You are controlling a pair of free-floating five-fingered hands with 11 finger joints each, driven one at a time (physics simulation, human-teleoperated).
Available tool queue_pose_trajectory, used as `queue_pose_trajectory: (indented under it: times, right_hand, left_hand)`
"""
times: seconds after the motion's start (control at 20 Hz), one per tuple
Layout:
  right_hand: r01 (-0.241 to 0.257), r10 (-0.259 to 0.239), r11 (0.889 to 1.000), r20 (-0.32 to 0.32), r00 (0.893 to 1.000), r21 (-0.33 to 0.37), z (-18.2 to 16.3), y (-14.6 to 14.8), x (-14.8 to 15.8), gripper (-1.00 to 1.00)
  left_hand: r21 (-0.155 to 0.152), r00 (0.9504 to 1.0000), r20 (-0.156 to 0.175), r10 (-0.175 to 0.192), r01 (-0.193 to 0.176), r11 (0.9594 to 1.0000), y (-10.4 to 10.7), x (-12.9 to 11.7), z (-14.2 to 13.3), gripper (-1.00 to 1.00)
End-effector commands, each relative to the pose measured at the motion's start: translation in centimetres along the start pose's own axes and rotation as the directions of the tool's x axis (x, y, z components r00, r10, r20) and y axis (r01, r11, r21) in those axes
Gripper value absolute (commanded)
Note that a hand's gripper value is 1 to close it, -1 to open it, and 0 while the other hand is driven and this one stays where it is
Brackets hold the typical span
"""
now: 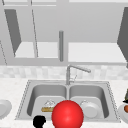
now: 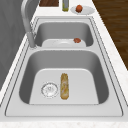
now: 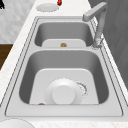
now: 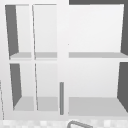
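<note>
My left hand (image 1: pixel 39 121) hovers low in front of the sink's (image 1: pixel 25 100) front edge, before the left basin; it holds nothing and looks relaxed. It also appears as a black patch, the left hand (image 3: pixel 1 3), at the far corner of the right side view. A large red ball (image 1: pixel 67 114) sits just right of it, covering the divider's front. A bread roll (image 2: pixel 64 86) lies in the left basin beside the drain (image 2: pixel 49 89). A small black shape at the right edge, by a bottle, looks like my right hand (image 1: pixel 124 101).
A white plate (image 3: pixel 63 92) lies in the right basin, with a small red-brown item (image 2: pixel 77 40) at its front. The faucet (image 1: pixel 75 68) stands behind the divider, its spout reaching over the right basin. A plate with a reddish fruit (image 2: pixel 79 8) and a bottle (image 2: pixel 65 5) stand on the right counter, another plate (image 3: pixel 47 7) on the left.
</note>
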Motion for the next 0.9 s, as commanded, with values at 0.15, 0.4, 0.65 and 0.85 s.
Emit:
queue_pose_trajectory:
  times: [0.15, 0.4, 0.65, 0.85]
  right_hand:
    - [-0.015, 0.016, 0.998, -0.006, 1.0, 0.053, -1.7, 0.8, 0.0, -1.0]
    - [-0.015, 0.015, 0.999, -0.009, 1.0, 0.048, -2.1, 1.4, 0.1, -1.0]
    - [-0.02, 0.021, 0.998, -0.012, 1.0, 0.061, -2.6, 2.3, 0.2, -1.0]
    - [-0.021, 0.022, 0.996, -0.014, 1.0, 0.085, -3.2, 2.5, 0.3, -1.0]
  left_hand:
    - [0.0, 1.0, 0.0, 0.0, 0.0, 1.0, 0.0, 0.0, 0.0, 0.0]
    - [0.0, 1.0, 0.0, 0.0, 0.0, 1.0, 0.0, 0.0, 0.0, 0.0]
    - [0.0, 1.0, 0.0, 0.0, 0.0, 1.0, 0.0, 0.0, 0.0, 0.0]
    - [0.0, 1.0, 0.0, 0.0, 0.0, 1.0, 0.0, 0.0, 0.0, 0.0]
